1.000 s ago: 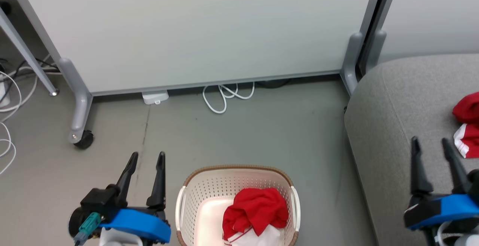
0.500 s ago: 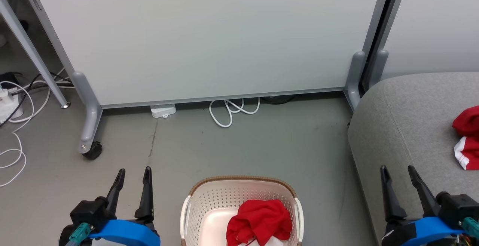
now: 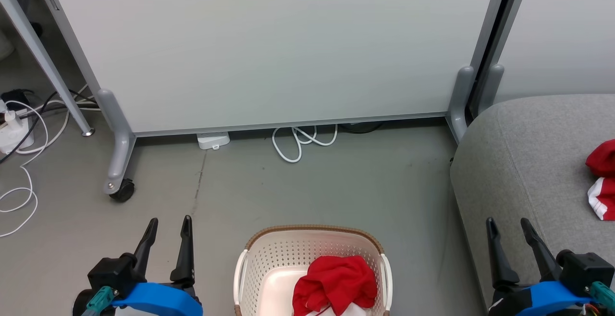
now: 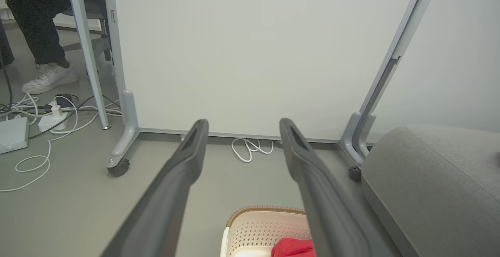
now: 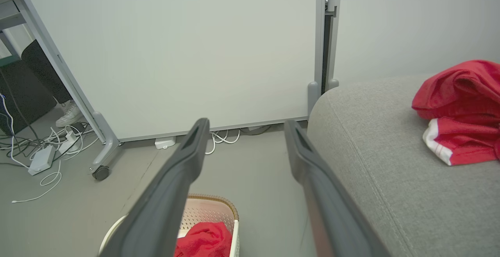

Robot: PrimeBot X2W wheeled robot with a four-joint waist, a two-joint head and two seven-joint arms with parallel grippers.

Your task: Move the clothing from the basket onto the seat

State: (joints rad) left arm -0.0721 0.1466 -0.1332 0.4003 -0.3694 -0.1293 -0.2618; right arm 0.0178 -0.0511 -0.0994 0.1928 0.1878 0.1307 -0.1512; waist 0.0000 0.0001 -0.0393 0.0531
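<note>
The cream basket [image 3: 274, 251] with a brown rim stands on the floor at the bottom centre, holding a crumpled red garment [image 3: 336, 282] with a bit of white under it. The same basket [image 5: 213, 206] and red garment [image 5: 205, 241] appear low in the right wrist view. A second red garment with white trim [image 3: 600, 181] lies on the grey sofa seat [image 3: 523, 162] at the right; the right wrist view has this garment [image 5: 461, 108] too. My left gripper [image 3: 169, 224] is open left of the basket. My right gripper [image 3: 507, 224] is open over the sofa's front edge. Both hold nothing.
A white wheeled partition [image 3: 269, 42] stands behind the basket, its caster [image 3: 122, 191] at the left. White cables [image 3: 302, 138] lie under it, more cables and a power strip [image 3: 14, 133] at far left. A person's leg and shoe [image 4: 49, 77] show beyond the partition.
The head camera has tilted up, so the whole scene sits lower. Both grippers have dropped toward the bottom of the view, the right one also shifting left. Both stay open.
</note>
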